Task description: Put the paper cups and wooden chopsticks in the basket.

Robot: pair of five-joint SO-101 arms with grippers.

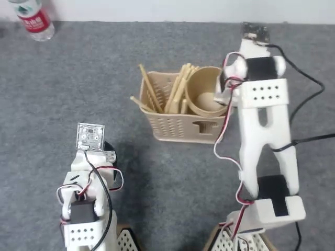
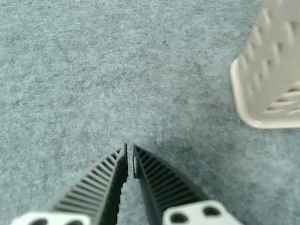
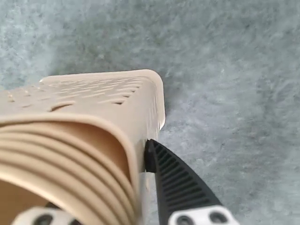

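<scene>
A beige slotted basket [image 1: 178, 123] stands mid-table with several wooden chopsticks [image 1: 178, 86] leaning inside it. A stack of tan paper cups [image 1: 207, 97] sits in its right end. My right gripper [image 1: 226, 91] is at that end, shut on the basket's end wall together with the wall of the paper cups [image 3: 70, 154]. One black finger [image 3: 173, 183] lies against the outside of the basket's end wall and the other is hidden on the cups' side of it. My left gripper [image 2: 130, 152] is shut with nothing in it, low over the carpet, left of and nearer than the basket corner [image 2: 272, 79].
Grey carpet [image 1: 78, 78] covers the table. A plastic bottle with a red label [image 1: 34, 18] lies at the far left corner. The left arm [image 1: 86, 183] stays near the front edge, with open carpet between it and the basket.
</scene>
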